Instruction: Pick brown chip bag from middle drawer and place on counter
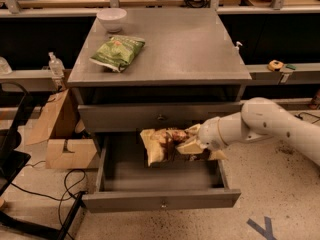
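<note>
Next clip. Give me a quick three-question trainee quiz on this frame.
1. True or false: the brown bag lies on the counter.
2. What stands on the counter beside the green bag? A bowl; B mug; C plate.
3. Fill in: the pincer, over the open drawer, is shut on the ____.
Key: 1 false; 2 A; 3 brown bag.

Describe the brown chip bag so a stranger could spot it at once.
Find the grey drawer cabinet, then its open middle drawer. Above it, the robot's hand grips the brown chip bag: crinkly dark brown with cream-yellow edges, unlike the green chip bag on the counter.
</note>
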You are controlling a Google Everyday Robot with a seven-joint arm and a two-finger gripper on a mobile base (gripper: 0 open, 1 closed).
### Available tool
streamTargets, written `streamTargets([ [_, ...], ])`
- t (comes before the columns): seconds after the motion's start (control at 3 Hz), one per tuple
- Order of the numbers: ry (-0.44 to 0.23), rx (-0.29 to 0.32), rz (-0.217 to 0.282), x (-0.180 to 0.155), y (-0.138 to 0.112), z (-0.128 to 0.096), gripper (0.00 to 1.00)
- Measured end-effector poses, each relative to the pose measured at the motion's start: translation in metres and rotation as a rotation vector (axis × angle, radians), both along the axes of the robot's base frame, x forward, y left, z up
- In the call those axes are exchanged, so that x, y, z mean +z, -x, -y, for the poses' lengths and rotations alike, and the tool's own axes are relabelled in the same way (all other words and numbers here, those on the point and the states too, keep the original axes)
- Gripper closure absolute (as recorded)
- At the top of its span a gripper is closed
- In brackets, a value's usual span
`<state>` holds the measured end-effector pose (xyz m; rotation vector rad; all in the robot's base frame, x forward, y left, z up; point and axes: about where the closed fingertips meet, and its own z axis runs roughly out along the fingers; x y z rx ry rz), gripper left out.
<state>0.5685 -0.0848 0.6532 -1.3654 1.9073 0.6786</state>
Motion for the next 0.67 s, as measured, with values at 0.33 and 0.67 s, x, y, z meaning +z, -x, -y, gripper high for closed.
streamTargets([
  [0.33, 0.022, -0.035, 0.058, 0.078, -0.001, 0.006, 1.00],
  [0.67, 0.069, -0.083, 0.141, 0.159, -0.008, -0.001, 1.00],
])
